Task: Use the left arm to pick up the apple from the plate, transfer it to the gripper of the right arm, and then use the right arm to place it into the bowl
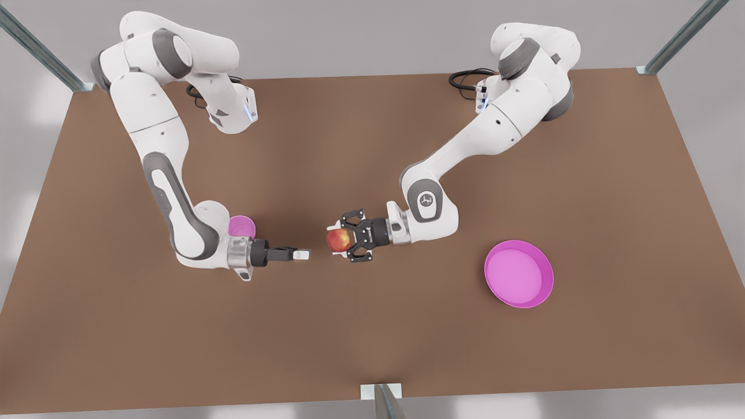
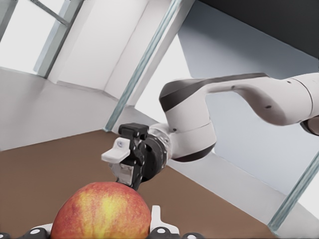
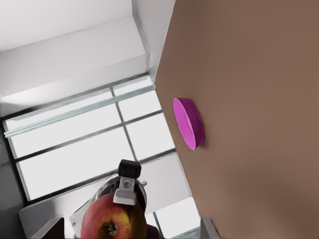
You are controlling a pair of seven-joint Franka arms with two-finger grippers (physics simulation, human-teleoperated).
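My left pincer [image 1: 343, 240] is clamped on the apple [image 1: 338, 239], held up off the table [image 1: 372, 145] with the fingers pointing sideways at my other arm. In the left wrist view the apple [image 2: 101, 211] sits right in front of the camera, red-yellow skin, and a white fingertip [image 2: 156, 218] shows just beside it. My right pincer [image 1: 301, 254] hangs level with the apple, facing it, near but not touching, with bare table under the gap. Its fingers are apart: the left wrist view shows my right pincer [image 2: 121, 164] with one white pad above and one below, stacked. In the right wrist view the apple [image 3: 113, 221] faces me stem dimple first, with a left finger [image 3: 128, 185] in front of its upper edge. Nothing lies between the two pincers. The bowl [image 1: 241, 226] is behind my right pincer, just beside the right wrist and partly hidden by it. The plate [image 1: 518, 273] is on the table behind my left pincer, well apart from it, with nothing on it; the right wrist view has the plate [image 3: 188, 123] edge-on beyond the apple. Black cables [image 1: 465, 78] lie by the left arm's base.
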